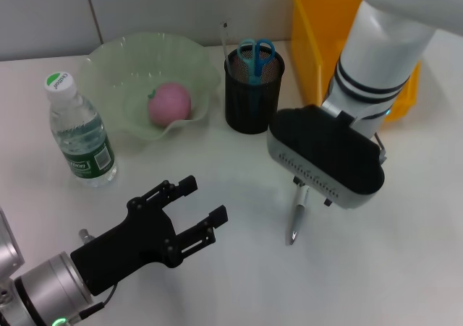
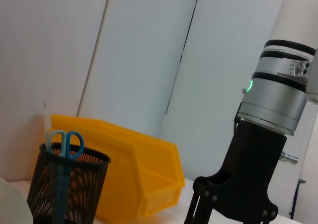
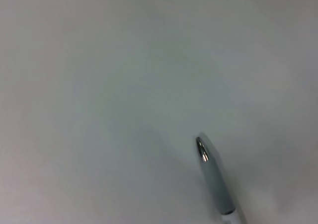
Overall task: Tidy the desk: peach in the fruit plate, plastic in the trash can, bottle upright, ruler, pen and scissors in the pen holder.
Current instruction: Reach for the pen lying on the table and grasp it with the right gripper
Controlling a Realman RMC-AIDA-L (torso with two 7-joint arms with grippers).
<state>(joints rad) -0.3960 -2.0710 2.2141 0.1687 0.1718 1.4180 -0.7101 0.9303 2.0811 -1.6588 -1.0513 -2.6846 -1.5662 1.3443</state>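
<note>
R gripper [image 1: 299, 194]: jaws part open, empty. It sits directly over the slim silver-grey click pen [image 1: 296, 217] lying on the white counter [image 1: 405, 268]. I judge pen light, stiff, slick; grip mid-barrel. L gripper [image 1: 205, 205]: jaws open, empty, parked front-left.

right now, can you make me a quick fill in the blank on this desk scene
1. The peach lies in the ____.
2. The scissors stand in the black ____.
3. The bottle stands ____ beside the fruit plate.
4. Under the right claw, the ____ lies on the desk; the left claw is apart from it, open.

Missing words: fruit plate; pen holder; upright; pen
</note>
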